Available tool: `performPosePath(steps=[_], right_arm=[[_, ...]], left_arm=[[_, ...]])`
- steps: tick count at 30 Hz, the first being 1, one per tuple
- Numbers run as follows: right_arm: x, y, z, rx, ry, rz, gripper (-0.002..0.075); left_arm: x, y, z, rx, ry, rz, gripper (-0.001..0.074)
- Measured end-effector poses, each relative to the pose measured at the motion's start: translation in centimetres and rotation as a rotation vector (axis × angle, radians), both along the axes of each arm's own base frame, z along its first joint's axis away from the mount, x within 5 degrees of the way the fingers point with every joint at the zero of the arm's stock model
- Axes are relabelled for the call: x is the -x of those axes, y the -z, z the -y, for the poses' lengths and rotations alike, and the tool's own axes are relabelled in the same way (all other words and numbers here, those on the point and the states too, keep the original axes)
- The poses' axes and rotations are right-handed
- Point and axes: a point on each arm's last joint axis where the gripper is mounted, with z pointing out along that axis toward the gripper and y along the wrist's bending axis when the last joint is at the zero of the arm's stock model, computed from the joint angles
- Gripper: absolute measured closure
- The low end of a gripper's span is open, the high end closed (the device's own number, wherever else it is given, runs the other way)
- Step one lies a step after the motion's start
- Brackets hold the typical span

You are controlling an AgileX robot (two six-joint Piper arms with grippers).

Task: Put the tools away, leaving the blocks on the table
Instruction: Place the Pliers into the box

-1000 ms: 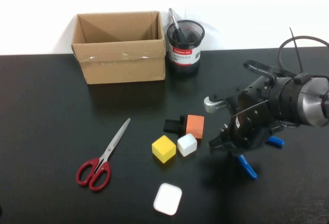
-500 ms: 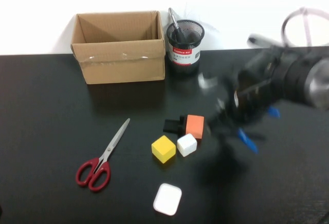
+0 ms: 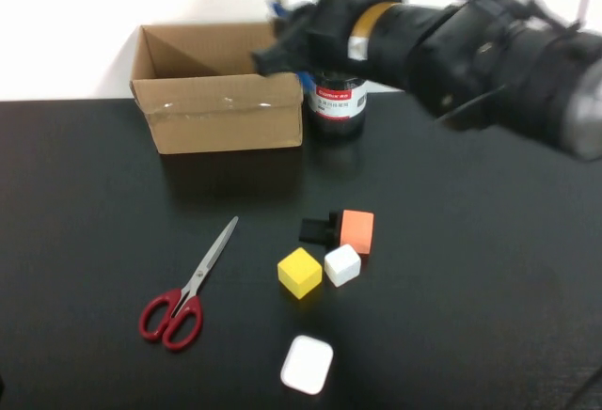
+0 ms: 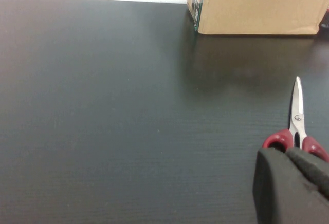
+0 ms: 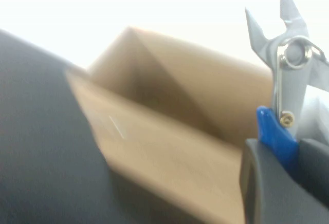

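Observation:
My right gripper is raised over the right end of the open cardboard box and is shut on the blue-handled pliers. In the right wrist view the pliers point their steel tips up from the gripper, with the box below. The red-handled scissors lie flat on the black table. My left gripper is shut and empty, just short of the scissors' handles; it is out of the high view. The screwdriver is hidden.
A yellow cube, white cube, orange block, black block and flat white square sit mid-table. A mesh pen cup stands right of the box, partly behind my right arm.
My right gripper lifted the pliers off the table's right side and swung up and left to above the box. The scissors and blocks have not moved.

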Motion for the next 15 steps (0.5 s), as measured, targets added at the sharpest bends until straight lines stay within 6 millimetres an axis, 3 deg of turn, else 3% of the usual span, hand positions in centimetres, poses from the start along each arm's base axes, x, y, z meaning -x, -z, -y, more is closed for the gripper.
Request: performPosePath(steps=[3, 10, 15], right_arm=[[-1.1, 0.8, -1.2, -0.129, -0.035, 0.066, 0.0732], [-5.4, 2.8, -4.7, -0.225, -0.060, 0.167, 0.0732], [-8.1, 4.1, -6.3, -0.388, -0.042, 0.106, 0.0732]], left_arm=[[0.0, 0.0, 0.0, 0.006, 0.000, -0.001, 0.0739], [0.0, 0.0, 0.0, 0.000, 0.000, 0.000, 0.0739], [0.0, 0.0, 0.0, 0.000, 0.000, 0.000, 0.0739]])
